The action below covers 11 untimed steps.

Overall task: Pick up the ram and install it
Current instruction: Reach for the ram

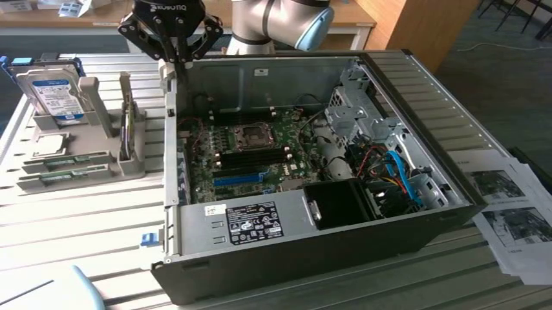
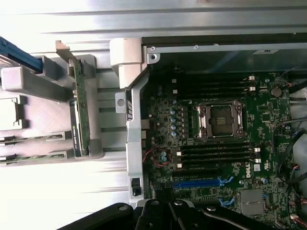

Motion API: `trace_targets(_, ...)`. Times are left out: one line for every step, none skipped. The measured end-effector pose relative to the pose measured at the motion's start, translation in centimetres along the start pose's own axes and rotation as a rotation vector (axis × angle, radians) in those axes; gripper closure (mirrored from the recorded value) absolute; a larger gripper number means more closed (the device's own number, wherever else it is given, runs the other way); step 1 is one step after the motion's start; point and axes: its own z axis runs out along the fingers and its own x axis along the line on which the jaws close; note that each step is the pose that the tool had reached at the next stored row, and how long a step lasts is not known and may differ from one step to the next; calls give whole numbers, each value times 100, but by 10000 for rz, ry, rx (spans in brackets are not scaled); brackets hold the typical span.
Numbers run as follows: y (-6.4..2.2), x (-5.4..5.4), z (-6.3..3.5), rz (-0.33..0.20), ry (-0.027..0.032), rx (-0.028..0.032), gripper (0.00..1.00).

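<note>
Okay, exterior view: gripper (image 1: 177, 59) clenched with nothing in it, hovering over the open PC case's (image 1: 423, 90) far corner on the exterior view's left. The ram (image 1: 127, 126) stands on edge in a grey rack (image 1: 131, 166) beside the case. Wrist view: ram (image 2: 80, 112) upright in the rack (image 2: 29, 81), apart from the motherboard (image 2: 163, 124).

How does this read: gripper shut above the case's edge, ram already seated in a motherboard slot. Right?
Not quite. The ram is not in a motherboard slot; it stands on edge in the grey holder outside the case, as the wrist view shows. The gripper is shut above the case's edge.
</note>
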Motion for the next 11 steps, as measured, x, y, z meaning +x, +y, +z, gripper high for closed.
trace_targets(-1,18,0,0,1,0,91)
trace_targets(-2,36,-1,1,4,1,91)
trace_targets(-4,55,-1,1,5,1,91)
trace_targets(-5,75,-1,1,7,1,91)
trace_targets(-7,95,-1,1,8,1,91)
trace_targets(-8,115,-2,0,10,1,91)
trace_targets(-10,135,-2,0,11,1,91)
trace_targets(-11,154,-2,0,13,2,91)
trace_targets(-12,173,-2,0,15,1,91)
trace_targets(-14,190,-3,0,17,1,91)
trace_targets(-15,210,-3,1,20,1,91)
